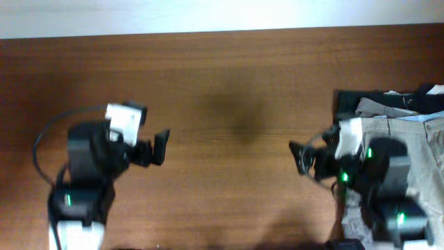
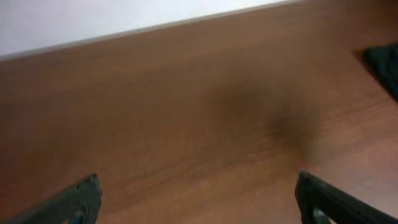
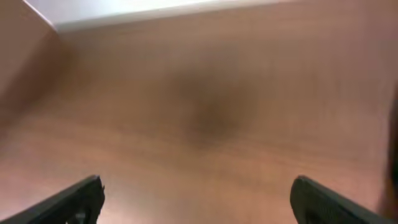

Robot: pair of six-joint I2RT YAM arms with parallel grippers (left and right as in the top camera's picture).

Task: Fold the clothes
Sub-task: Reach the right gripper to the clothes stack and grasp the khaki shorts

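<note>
I'm seeing brown worktop (image 1: 229,83) meeting white wall (image 1: 208,14); shorts (image 1: 424,149) lying waistband-far, lengthwise far-to-near; left end effector (image 1: 161,146), right end effector (image 1: 300,155) gaping wide.

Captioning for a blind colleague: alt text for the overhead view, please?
Two robot arms face each other over a brown wooden table, left gripper and right gripper open and empty. Clothes, khaki shorts on top, lie piled at the right edge, partly under the right arm.
</note>
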